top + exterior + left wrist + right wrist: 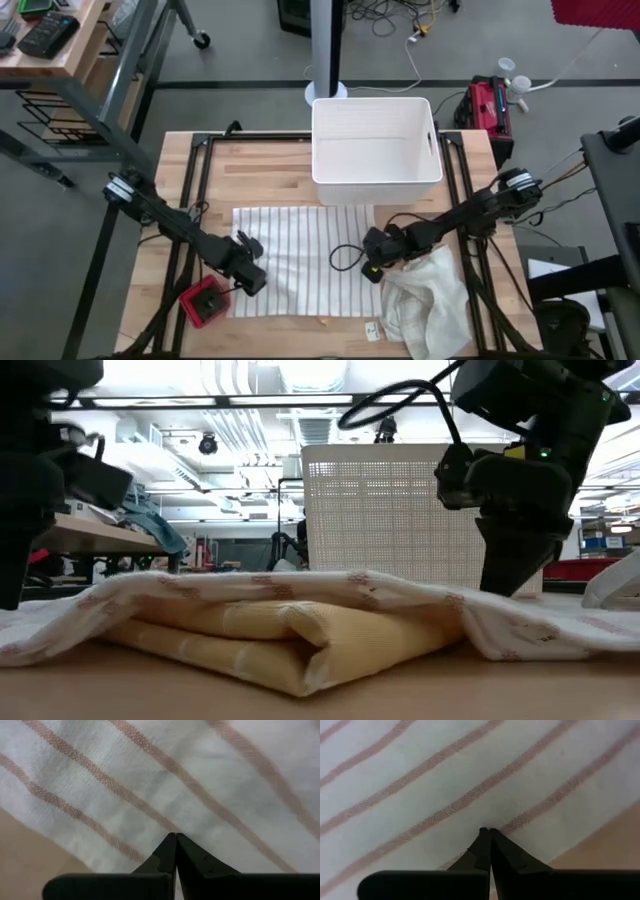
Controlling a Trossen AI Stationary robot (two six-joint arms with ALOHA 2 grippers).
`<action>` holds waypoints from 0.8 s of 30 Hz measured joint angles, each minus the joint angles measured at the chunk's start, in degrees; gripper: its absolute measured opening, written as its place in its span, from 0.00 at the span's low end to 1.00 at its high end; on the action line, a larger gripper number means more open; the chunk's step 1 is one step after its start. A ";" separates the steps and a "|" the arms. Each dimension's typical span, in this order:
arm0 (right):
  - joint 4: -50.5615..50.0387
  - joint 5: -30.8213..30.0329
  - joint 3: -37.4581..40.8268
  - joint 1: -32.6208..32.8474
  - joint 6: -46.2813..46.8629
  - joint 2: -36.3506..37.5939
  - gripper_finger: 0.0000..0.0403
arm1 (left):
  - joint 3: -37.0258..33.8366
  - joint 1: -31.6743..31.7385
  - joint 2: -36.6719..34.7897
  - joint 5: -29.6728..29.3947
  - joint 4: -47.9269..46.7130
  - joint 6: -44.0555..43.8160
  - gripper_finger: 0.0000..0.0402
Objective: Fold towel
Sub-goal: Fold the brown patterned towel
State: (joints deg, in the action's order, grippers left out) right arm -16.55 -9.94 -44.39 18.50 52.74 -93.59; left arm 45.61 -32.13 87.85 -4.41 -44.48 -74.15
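A white towel with thin reddish stripes lies spread flat on the wooden table. My left gripper is shut and points down at the towel close to its left edge; the left wrist view shows its closed tips over the striped cloth. My right gripper is shut and slants down onto the towel near its right edge. In the low view its fingers come down to the cloth, which drapes over a yellowish folded layer. My left gripper's shut fingertips point down at the towel's top face, a little in from its left edge. No cloth shows between them, and I cannot tell whether they touch it. My right gripper's shut fingertips meet the towel's top face near its right edge, slanting down from the table's right. No cloth shows between the fingers. The towel lies on the table there.
A white basket stands at the table's far edge, behind the towel. A crumpled white cloth lies at the near right, a red object at the near left, and a small tag sits by the towel's near edge.
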 joint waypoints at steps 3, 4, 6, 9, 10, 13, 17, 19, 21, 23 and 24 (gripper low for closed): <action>-4.89 0.92 -0.27 -0.02 2.09 0.00 0.00 | 0.26 -0.23 -0.76 0.90 -0.32 -0.38 0.00; -5.70 0.65 -0.25 -0.02 2.60 0.01 0.00 | 0.16 -0.23 -0.78 1.14 -0.56 -0.74 0.00; -5.95 0.52 -0.25 0.00 2.79 0.35 0.00 | -0.18 -0.23 -0.86 1.55 -0.18 -1.91 0.00; -6.08 0.53 -0.21 0.02 2.13 0.59 0.00 | -1.10 -0.23 -0.86 4.48 -0.49 -3.10 0.00; -6.05 0.54 -0.18 0.11 1.86 0.60 0.00 | -1.32 -0.23 -0.87 5.64 -0.55 -3.46 0.00; -5.63 0.41 -0.10 0.26 1.72 0.60 0.00 | -1.46 -0.25 -0.87 7.37 -2.56 -5.86 0.00; -5.43 -0.56 -0.07 0.52 1.58 0.60 0.00 | -1.33 -0.30 -0.87 7.57 -1.53 -7.96 0.00; -5.37 -0.52 -0.05 0.51 1.52 0.60 0.00 | -0.73 -0.30 -0.87 7.55 -0.58 -7.76 0.00; -5.29 -0.56 -0.05 0.52 1.50 0.60 0.00 | -0.16 -0.30 -0.91 7.32 -0.53 -7.65 0.00; -5.24 -0.60 -0.03 0.52 1.50 0.60 0.00 | 0.35 -0.38 -0.90 6.36 -0.34 -7.56 0.00; -5.19 -0.60 -0.02 0.52 1.50 0.58 0.00 | 0.51 -0.47 -0.91 5.82 0.58 -7.52 0.00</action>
State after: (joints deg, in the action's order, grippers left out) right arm -21.75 -10.55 -44.41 19.03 54.24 -93.01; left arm 46.11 -32.60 86.94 1.40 -43.91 -81.68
